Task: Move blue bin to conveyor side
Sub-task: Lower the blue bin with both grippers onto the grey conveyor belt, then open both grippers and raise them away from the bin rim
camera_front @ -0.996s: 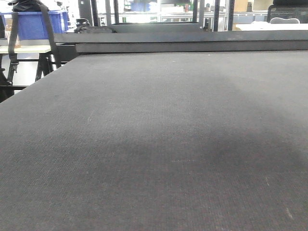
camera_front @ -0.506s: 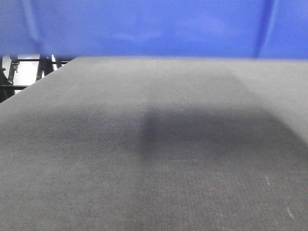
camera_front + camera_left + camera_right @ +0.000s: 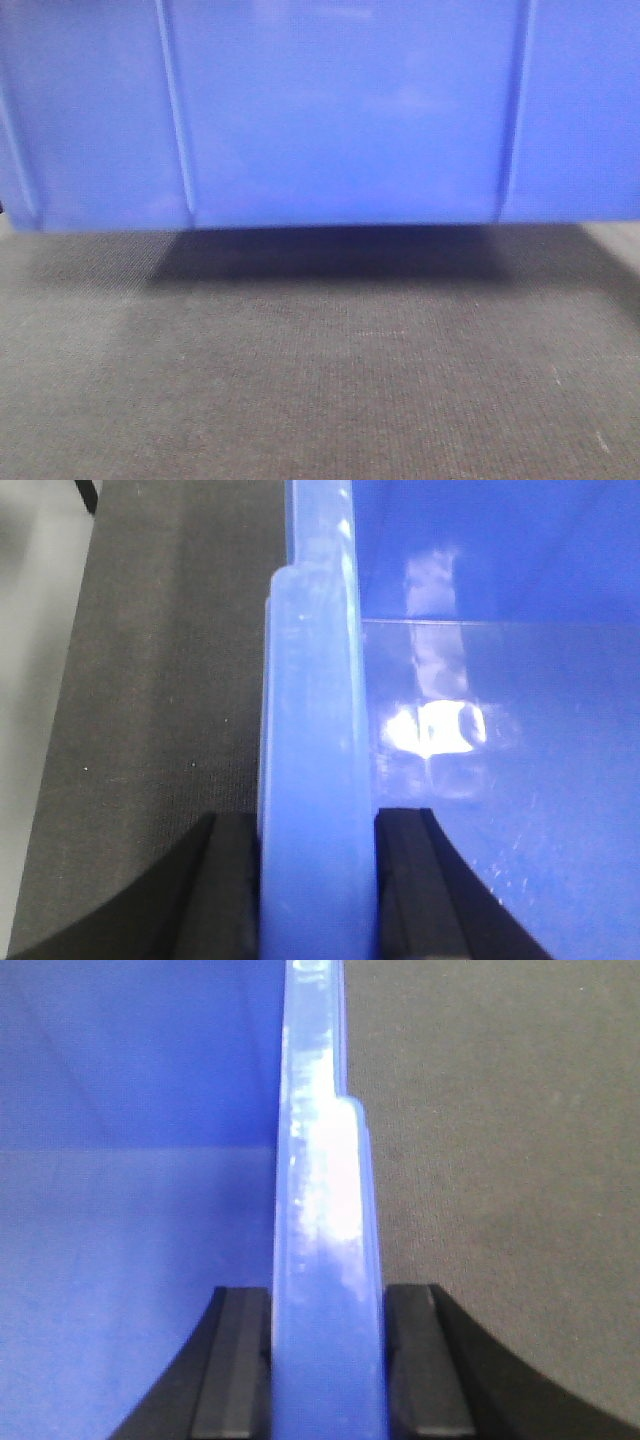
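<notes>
The wide dark woven conveyor point(image 3: 320, 380), bare a second ago, is now overhung by the glossy blue plastic bin point(image 3: 330, 110), its rims clamped by left gripper point(image 3: 316, 880) and right gripper point(image 3: 328, 1360); set-down seems near.

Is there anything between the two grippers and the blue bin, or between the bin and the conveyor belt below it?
Nothing visible. The left gripper and the right gripper each already clamp a rim of the blue bin, one finger either side. The conveyor under and in front of the bin shows only the bin's shadow.
</notes>
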You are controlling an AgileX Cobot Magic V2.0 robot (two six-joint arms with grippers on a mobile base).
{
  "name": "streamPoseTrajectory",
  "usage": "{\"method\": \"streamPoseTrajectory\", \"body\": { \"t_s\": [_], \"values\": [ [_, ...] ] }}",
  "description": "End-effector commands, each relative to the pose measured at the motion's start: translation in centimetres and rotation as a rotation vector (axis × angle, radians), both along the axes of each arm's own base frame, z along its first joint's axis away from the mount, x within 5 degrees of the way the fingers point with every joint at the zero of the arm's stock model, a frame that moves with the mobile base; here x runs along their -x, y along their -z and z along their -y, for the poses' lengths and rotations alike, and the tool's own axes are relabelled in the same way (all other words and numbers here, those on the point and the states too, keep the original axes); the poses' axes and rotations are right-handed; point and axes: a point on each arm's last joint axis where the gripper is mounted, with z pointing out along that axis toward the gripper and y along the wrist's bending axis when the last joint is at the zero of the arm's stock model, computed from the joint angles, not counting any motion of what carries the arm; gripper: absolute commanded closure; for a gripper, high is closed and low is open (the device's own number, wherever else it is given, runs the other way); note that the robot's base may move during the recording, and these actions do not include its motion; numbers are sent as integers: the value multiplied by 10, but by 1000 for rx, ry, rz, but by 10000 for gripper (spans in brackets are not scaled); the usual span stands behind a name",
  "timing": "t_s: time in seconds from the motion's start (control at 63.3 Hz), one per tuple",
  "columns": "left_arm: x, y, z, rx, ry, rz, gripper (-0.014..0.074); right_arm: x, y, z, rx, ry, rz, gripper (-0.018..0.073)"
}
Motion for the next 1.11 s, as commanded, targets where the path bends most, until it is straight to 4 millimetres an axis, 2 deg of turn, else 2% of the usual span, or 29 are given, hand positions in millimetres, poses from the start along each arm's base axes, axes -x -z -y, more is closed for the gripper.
{"method": "streamPoseTrajectory", "body": {
  "t_s": [0.0, 0.205, 0.427, 0.506, 0.553, 0.68, 0.853, 0.948, 1.09],
  "values": [
    [-8, -9, 5, 41, 14, 108, 616, -7, -15, -3, -15, -26, 147, 640],
    [-17, 4, 7, 37, 15, 85, 616, -17, -7, -5, -17, -33, 154, 640],
    [-21, 2, 8, 38, 19, 134, 610, -28, 8, -7, 3, -42, 139, 636],
    [-22, 2, 7, 27, 20, 141, 572, -32, 12, -8, 5, -45, 139, 558],
    [-22, 2, 7, 21, 21, 146, 530, -33, 14, -8, 7, -47, 139, 478],
    [-25, 7, 7, 18, 22, 136, 363, -35, 15, -9, 4, -50, 150, 283],
    [-26, 8, 7, 17, 22, 133, 160, -35, 13, -9, 9, -51, 158, 87],
    [-26, 5, 7, 16, 20, 129, 88, -31, 7, -8, 10, -47, 160, 35],
    [-19, -23, 6, 23, 16, 174, 94, -19, -29, -4, 16, -34, 212, 71]
  ]
}}
